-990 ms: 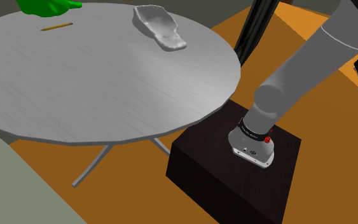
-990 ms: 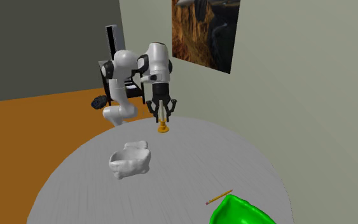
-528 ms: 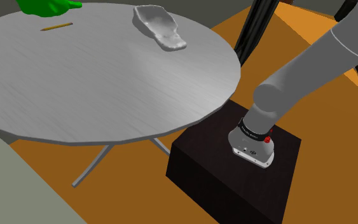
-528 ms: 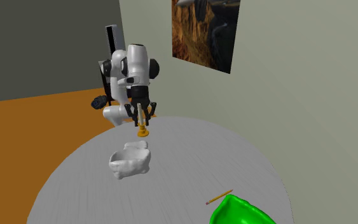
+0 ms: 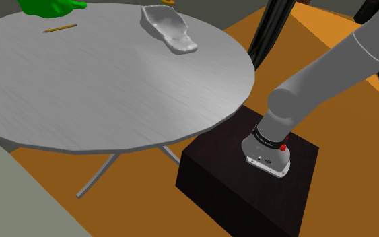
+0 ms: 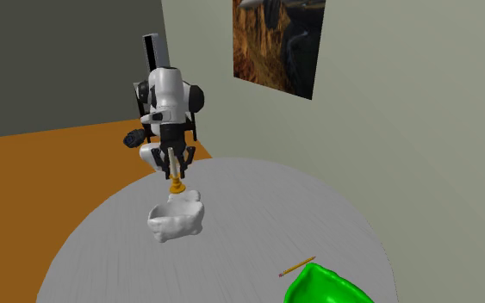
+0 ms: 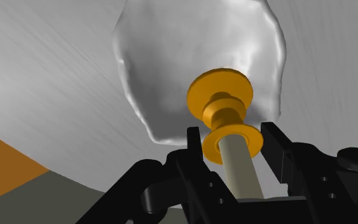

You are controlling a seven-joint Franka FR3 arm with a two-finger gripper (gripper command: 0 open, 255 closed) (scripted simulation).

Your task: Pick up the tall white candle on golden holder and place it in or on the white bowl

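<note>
My black gripper (image 6: 173, 159) is shut on the tall white candle (image 6: 172, 165), whose golden holder (image 6: 177, 184) hangs base-down just above the white bowl (image 6: 177, 217). Along the gripper, the candle's pale shaft (image 7: 241, 170) runs between the two fingers (image 7: 193, 147), which clasp it just behind the holder's collar. The golden holder (image 7: 220, 100) points at the lumpy white bowl (image 7: 190, 57) below it. In the shoulder view the bowl (image 5: 169, 28) lies at the round table's far side, with a sliver of the golden holder (image 5: 168, 2) at the top edge above it.
The round grey table (image 5: 100, 81) also carries a pencil (image 5: 60, 28) and a green object (image 5: 46, 7) at its far left. In the second exterior view the pencil (image 6: 297, 266) and green object (image 6: 326, 284) lie near the front. The dark stand (image 5: 248, 182) sits on the orange floor.
The gripper has carried the candle toward the second exterior view's left, from just inside the table's far edge to just above the bowl. The bowl, pencil and green object have not moved.
</note>
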